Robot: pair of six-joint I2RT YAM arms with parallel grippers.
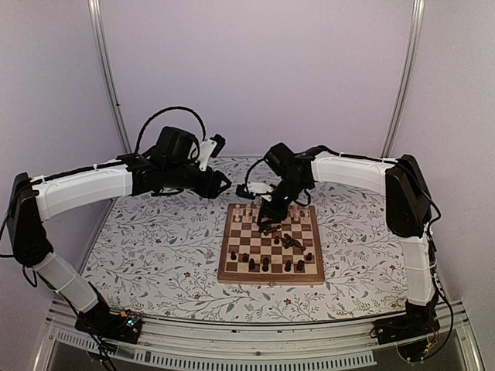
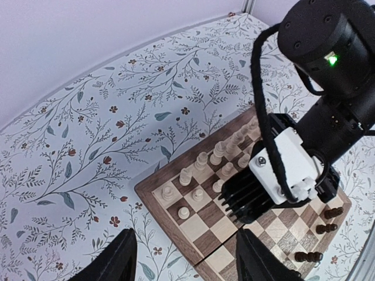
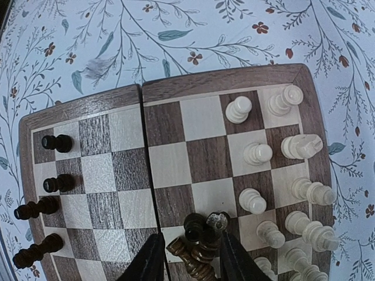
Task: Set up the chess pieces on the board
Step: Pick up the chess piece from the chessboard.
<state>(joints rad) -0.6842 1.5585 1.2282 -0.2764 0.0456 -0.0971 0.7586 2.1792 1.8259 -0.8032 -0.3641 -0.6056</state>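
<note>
Trouble looked likely at the bottom centre of the right wrist view. A heap of dark pieces (image 3: 196,249) lay jumbled on the board (image 3: 217,79), some on their sides and stacked across each other. The right gripper (image 3: 191,253) sat straddling it.

The danger, as I judged it, was a close on that tangle. It could have pinched two pieces at once, or squeezed one out sideways. Round turned wood rolls, and the pale pieces (image 3: 258,153) stood just beside the heap, down the right side of the frame. A piece popping loose or a swinging finger could have toppled them. The other dark pieces (image 3: 57,143) along the left edge sat well apart and looked safer.

As for the hand, the right jaws stood partly spread, one finger either side of the heap, with nothing lifted. Whether the fingers (image 3: 229,257) were touching the outermost piece I could not tell.

In the overhead view the left gripper (image 1: 224,184) hung above the floral table (image 1: 155,255), off the board's upper left corner. Its jaws were spread and empty.
</note>
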